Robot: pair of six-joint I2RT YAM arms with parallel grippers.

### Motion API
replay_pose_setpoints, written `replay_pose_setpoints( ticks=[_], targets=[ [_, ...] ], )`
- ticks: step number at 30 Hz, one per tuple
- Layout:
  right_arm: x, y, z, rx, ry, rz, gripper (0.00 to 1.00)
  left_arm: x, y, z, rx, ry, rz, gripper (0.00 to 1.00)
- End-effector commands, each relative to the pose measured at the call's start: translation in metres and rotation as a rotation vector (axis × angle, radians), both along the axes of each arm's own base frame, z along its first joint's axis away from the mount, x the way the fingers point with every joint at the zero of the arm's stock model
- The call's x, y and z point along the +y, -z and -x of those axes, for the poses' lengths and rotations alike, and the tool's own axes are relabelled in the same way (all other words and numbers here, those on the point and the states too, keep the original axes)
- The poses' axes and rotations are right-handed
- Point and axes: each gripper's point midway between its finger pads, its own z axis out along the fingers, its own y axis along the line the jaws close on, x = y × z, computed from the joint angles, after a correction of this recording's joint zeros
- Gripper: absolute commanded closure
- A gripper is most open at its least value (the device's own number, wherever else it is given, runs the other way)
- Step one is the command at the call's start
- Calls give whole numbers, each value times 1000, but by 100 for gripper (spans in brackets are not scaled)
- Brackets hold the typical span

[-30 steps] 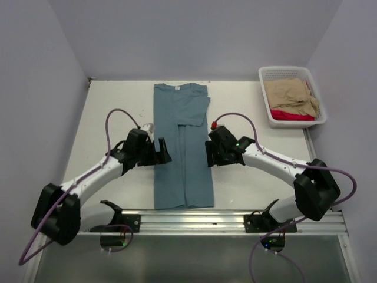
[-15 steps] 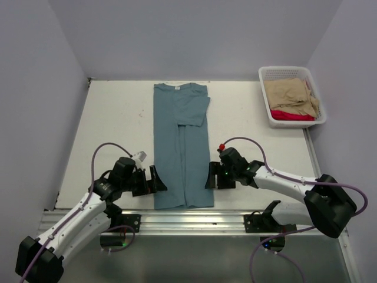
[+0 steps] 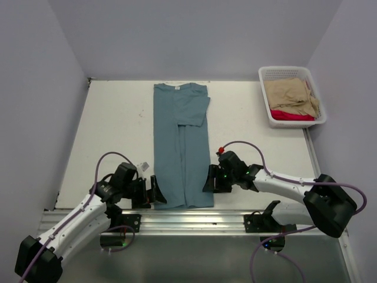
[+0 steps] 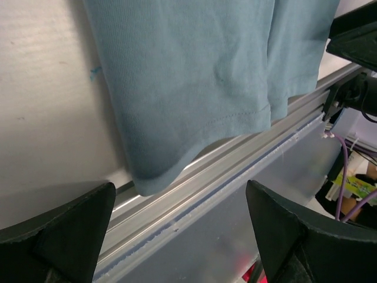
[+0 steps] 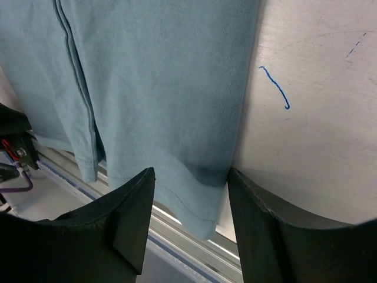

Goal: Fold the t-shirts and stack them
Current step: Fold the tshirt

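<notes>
A teal-blue t-shirt lies on the table as a long narrow strip, collar at the far end, hem at the near edge. My left gripper sits by its near left corner, open wide; in the left wrist view the hem corner droops over the rail just ahead of the left gripper. My right gripper is at the near right corner, open, and the right gripper straddles the shirt's right edge without pinching it. A tan t-shirt and a red one lie in the basket.
The white mesh basket stands at the far right corner of the white table. An aluminium rail runs along the near edge under the shirt's hem. Purple walls close in the left, back and right sides.
Both arms have drawn back from the shirt's middle toward the near edge, and now flank its hem corners. The right jaws have narrowed a little. The shirt has not moved.
</notes>
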Motion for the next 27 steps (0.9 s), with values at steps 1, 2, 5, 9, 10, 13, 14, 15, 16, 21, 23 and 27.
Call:
replay_pose_setpoints(
  ticks=[1, 2, 5, 9, 10, 13, 14, 15, 16, 21, 23, 27],
  targets=[
    [2, 7, 8, 50, 5, -3, 44, 18, 28, 36, 157, -4, -86, 2],
    [2, 8, 11, 60, 1, 0, 44, 18, 29, 38, 169, -5, -82, 3],
    [2, 12, 26, 93, -16, 22, 45, 17, 32, 36, 168, 3, -92, 4],
    [0, 13, 47, 116, -29, 45, 45, 15, 34, 35, 187, 29, -112, 4],
    [-1, 13, 49, 127, -18, 53, 45, 15, 34, 35, 186, 38, -117, 4],
    [-7, 14, 56, 128, -13, 69, 45, 15, 38, 34, 181, 52, -134, 5],
    [-9, 14, 55, 125, -8, 71, 45, 16, 39, 35, 185, 52, -137, 6],
    [-11, 13, 57, 125, -6, 70, 45, 16, 40, 36, 186, 52, -137, 8],
    [-13, 13, 58, 127, -1, 75, 48, 16, 41, 35, 181, 50, -135, 10],
    [-19, 12, 57, 107, 16, 85, 49, 18, 50, 36, 183, 34, -150, 21],
    [-18, 13, 56, 108, 16, 86, 49, 17, 52, 34, 179, 27, -158, 21],
    [-15, 15, 54, 104, 13, 87, 50, 16, 51, 30, 164, 27, -165, 22]
  ],
)
